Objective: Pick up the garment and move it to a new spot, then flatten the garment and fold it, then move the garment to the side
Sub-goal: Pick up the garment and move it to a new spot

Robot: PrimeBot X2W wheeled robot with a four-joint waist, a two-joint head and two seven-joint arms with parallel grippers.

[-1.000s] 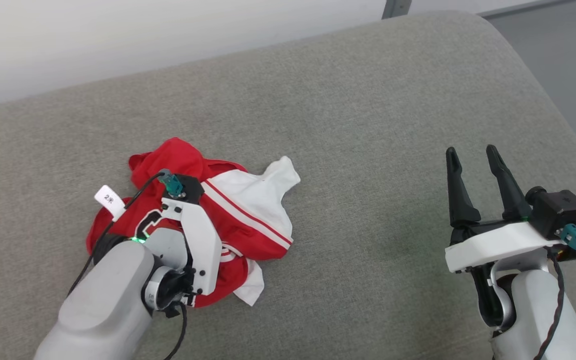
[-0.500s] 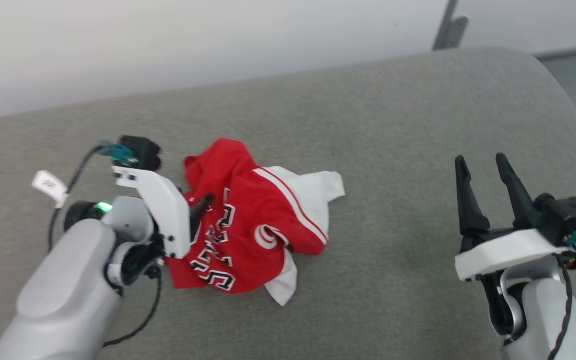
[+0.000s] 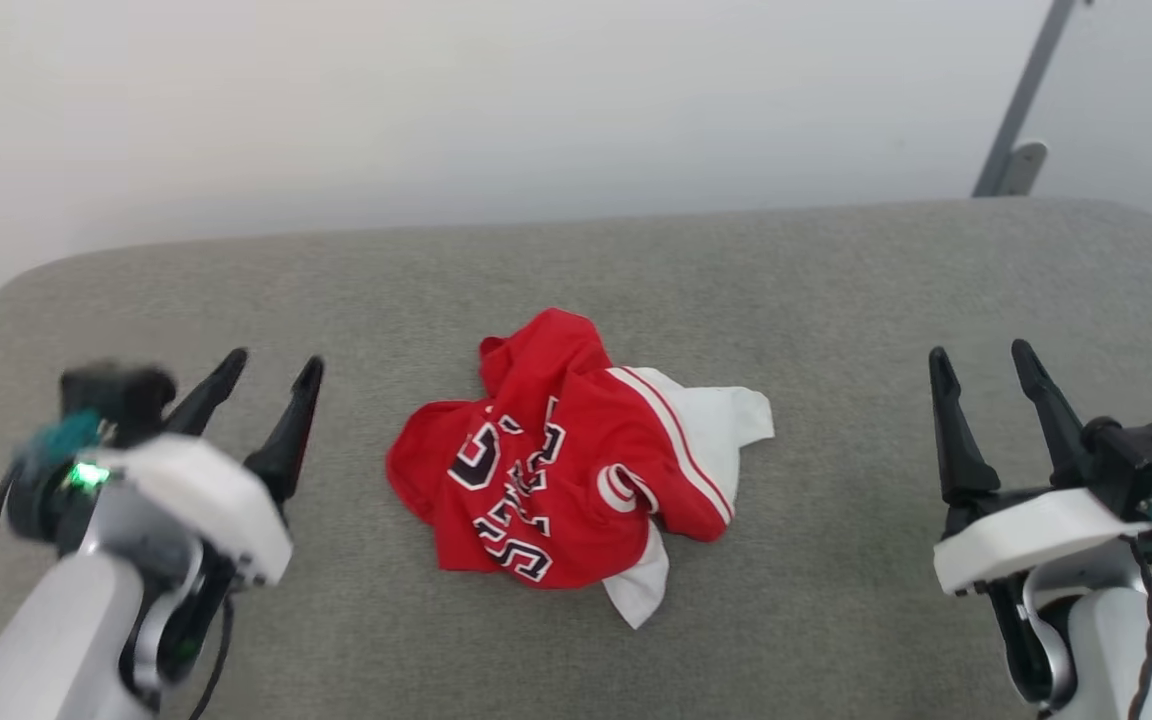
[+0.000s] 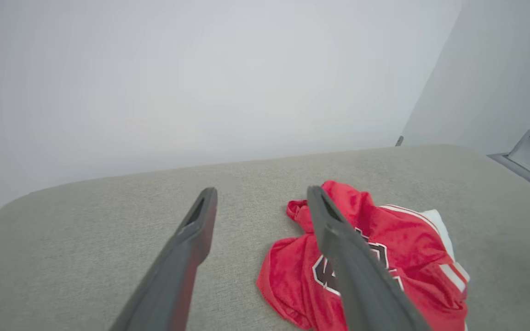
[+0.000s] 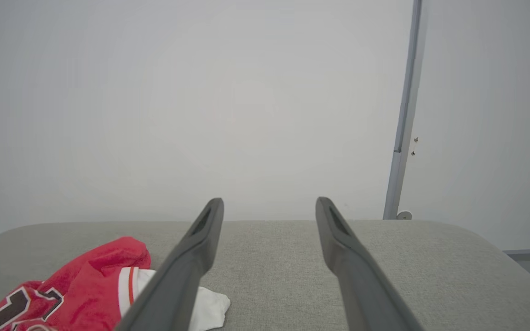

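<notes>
The crumpled red jersey T-shirt (image 3: 556, 470) lies heaped in the middle of the grey cushion (image 3: 836, 300), touching neither claw, just right of the left claw (image 3: 274, 362) and farther from the right claw (image 3: 979, 352), both spread wide and empty

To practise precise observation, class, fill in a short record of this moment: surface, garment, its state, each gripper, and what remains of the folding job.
surface: grey fabric cushion
garment: red jersey with white sleeves, near the middle of the cushion
garment state: crumpled in a heap, black lettering partly lost in the folds
left gripper: open, empty, to the garment's left, not touching it
right gripper: open, empty, to the garment's right, not touching it
remaining: flattening, folding, moving aside
background: pale wall, grey post
</notes>
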